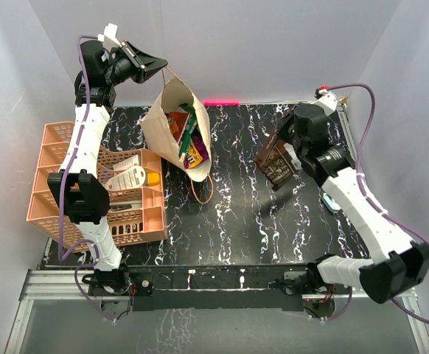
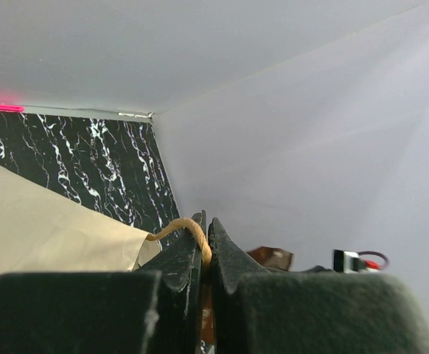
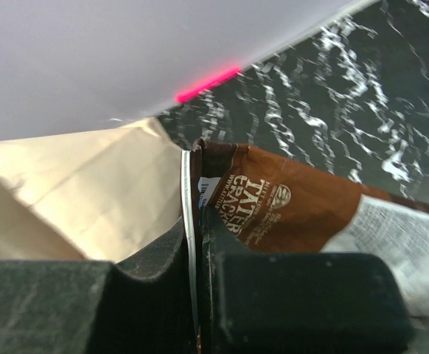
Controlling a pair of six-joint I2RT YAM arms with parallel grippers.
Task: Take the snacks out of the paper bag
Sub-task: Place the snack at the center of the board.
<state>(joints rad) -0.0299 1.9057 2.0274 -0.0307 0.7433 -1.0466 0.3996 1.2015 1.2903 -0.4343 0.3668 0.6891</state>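
Right gripper [image 3: 192,221] was clamped on the top edge of brown packet [image 3: 288,210], held over the right side of table [image 1: 244,228], well apart from bag [image 1: 166,122]. Could not tell whether the packet's lower end touched down. Left gripper [image 2: 203,247] was pinched shut on handle [image 2: 179,227], keeping the bag propped at rear left, beside basket [image 1: 60,173]. Bag's long axis ran from the raised handle down and nearward, with the mouth open upward. Snacks [image 1: 189,140] showed inside: green, yellow, purple. Judged: left arm tied to the handle, so the right arm must reach leftward into the mouth.
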